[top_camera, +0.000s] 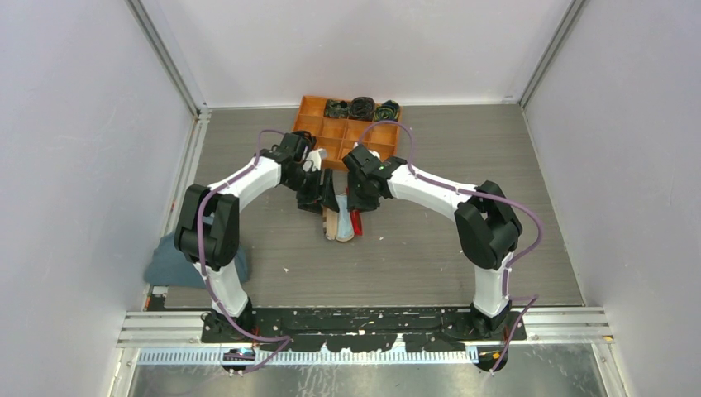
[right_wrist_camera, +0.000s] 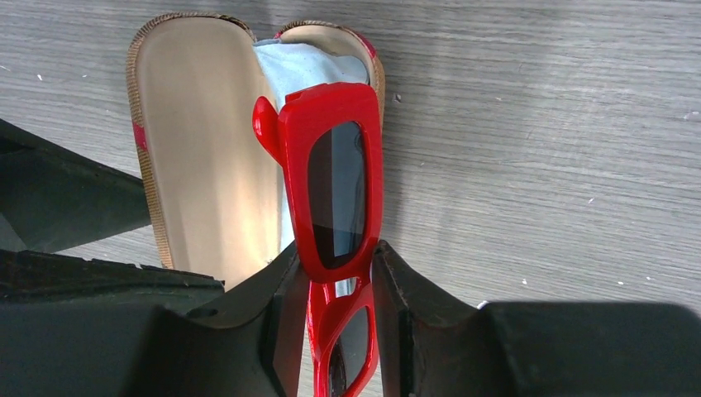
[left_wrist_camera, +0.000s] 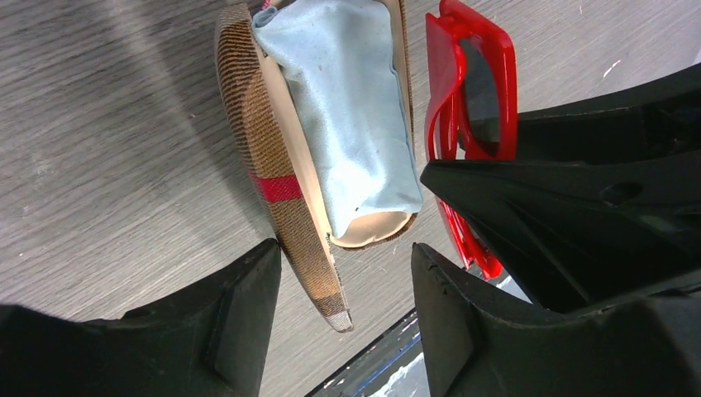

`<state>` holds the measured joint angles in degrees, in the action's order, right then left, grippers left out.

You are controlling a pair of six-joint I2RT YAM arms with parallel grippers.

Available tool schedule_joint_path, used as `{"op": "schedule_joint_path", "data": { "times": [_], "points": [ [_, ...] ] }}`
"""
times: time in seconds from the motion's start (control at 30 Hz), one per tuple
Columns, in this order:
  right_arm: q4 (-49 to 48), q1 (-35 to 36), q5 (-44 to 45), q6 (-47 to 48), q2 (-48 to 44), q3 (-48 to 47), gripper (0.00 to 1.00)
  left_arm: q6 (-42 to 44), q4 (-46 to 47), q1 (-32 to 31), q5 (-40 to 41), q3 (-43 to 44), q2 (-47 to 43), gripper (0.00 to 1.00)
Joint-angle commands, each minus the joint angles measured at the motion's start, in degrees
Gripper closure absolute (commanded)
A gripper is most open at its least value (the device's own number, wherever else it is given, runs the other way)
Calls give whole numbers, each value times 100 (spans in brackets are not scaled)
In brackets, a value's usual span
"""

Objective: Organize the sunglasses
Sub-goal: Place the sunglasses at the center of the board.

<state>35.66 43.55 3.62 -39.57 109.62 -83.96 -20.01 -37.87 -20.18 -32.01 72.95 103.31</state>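
The red sunglasses are folded and clamped at the bridge between the fingers of my right gripper. They hang over the right half of the open plaid case, above the light blue cloth lying inside it. In the left wrist view my left gripper is open, with the end of the case's lid between its fingers and not touching them; the cloth and the sunglasses also show there. From above, both grippers meet over the case at mid-table.
An orange compartment tray stands at the back, with dark items in its far cells. A blue-grey object lies at the left table edge. The right gripper's body is close beside my left fingers.
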Motion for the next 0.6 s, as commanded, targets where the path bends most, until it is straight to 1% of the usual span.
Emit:
{"op": "schedule_joint_path", "data": {
  "times": [0.0, 0.17, 0.23, 0.33, 0.43, 0.57],
  "points": [
    [-233, 14, -96, -199, -118, -243, 63, -77, 198, 32, -269, 86, -258, 40],
    [-205, 9, -31, -158, -204, -198, 63, -143, 283, 32, -366, 41, -279, 40],
    [-9, 7, 291, 33, -292, -193, 63, -136, 271, 40, -346, 42, -299, 40],
    [364, -67, 1072, 274, -586, 12, 63, -110, 237, 41, -343, 43, -319, 40],
    [554, -329, 1659, 323, -899, 665, 62, -91, 210, 41, -341, 49, -303, 40],
    [400, -956, 1614, 276, -1311, 1674, 60, -73, 175, 41, -337, 70, -294, 40]
  ]
}}
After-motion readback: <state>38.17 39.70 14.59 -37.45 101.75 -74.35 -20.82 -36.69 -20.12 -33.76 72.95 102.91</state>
